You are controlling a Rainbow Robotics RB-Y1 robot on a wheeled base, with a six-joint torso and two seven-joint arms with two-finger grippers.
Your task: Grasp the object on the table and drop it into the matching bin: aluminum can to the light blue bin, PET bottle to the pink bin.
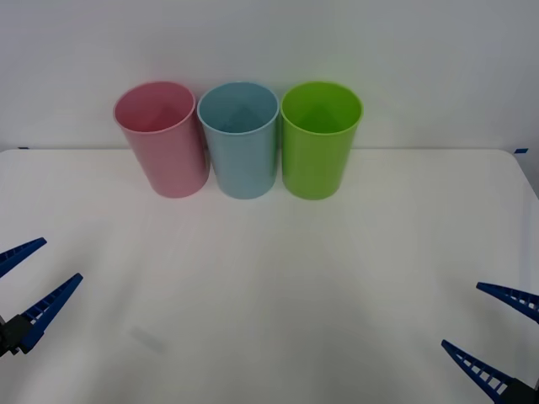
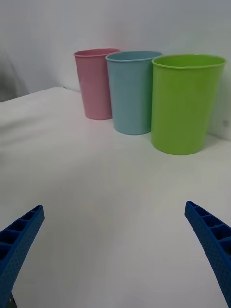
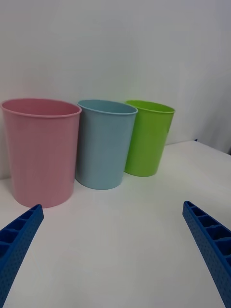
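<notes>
We find no can on the table, so its bearing, long axis and nearer arm cannot be told. Left gripper sits at 9 o'clock, right gripper at 4 o'clock, both jaws spread wide, empty. At 12 o'clock stand the pink bin, light blue bin and lime green bin, upright, side by side.
</notes>
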